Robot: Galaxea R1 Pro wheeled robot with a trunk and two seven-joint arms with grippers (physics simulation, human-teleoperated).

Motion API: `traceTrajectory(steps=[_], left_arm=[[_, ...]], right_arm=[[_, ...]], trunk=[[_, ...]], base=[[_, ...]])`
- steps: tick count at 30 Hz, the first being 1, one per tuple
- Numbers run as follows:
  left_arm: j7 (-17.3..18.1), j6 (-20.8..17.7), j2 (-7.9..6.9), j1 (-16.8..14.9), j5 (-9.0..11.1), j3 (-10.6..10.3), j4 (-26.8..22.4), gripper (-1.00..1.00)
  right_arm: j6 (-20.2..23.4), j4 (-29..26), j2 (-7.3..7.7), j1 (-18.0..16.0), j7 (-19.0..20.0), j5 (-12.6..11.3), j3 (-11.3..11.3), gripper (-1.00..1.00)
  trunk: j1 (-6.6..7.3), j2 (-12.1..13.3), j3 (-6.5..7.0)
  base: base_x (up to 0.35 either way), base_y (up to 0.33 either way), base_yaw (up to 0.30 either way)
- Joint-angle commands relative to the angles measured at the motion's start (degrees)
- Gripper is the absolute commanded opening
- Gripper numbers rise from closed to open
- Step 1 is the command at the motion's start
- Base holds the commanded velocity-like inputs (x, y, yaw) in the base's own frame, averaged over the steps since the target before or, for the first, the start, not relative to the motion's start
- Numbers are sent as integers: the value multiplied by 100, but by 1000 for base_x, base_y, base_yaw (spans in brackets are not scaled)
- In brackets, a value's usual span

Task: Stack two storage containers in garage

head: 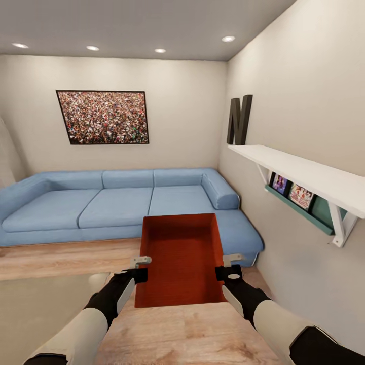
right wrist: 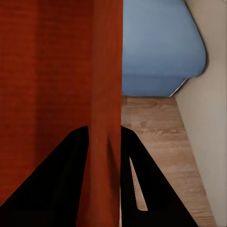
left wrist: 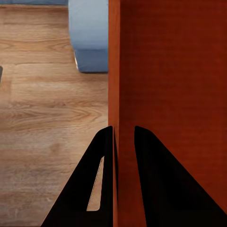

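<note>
Both hands clamp one storage container: left hand closed on its left wall, right hand closed on its right wall, fingers straddling each wall; container held level above wood floor in living room, in front of blue sofa; white shelf on the right-side wall.

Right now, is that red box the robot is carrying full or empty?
Empty: from the head camera the storage container shows only its bare orange-red inner base, held level between left gripper and right gripper.
</note>
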State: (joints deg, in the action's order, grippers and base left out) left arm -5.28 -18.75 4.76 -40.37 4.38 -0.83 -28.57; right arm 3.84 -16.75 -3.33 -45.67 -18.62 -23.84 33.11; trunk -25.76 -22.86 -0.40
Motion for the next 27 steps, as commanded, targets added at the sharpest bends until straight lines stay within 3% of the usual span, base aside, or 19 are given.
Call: traceTrajectory(steps=[1, 27], left_arm=[[-70, -33, 7, 3, -18, -49, 0, -100], [-70, -33, 7, 3, -25, -49, 0, -100]], right_arm=[[38, -100, -10, -4, -45, 11, 46, -100], [38, -100, -10, -4, -45, 11, 37, -100]], trunk=[[-2, -6, -4], [-2, -6, -4]], base=[[0, 0, 283], [0, 0, 283]])
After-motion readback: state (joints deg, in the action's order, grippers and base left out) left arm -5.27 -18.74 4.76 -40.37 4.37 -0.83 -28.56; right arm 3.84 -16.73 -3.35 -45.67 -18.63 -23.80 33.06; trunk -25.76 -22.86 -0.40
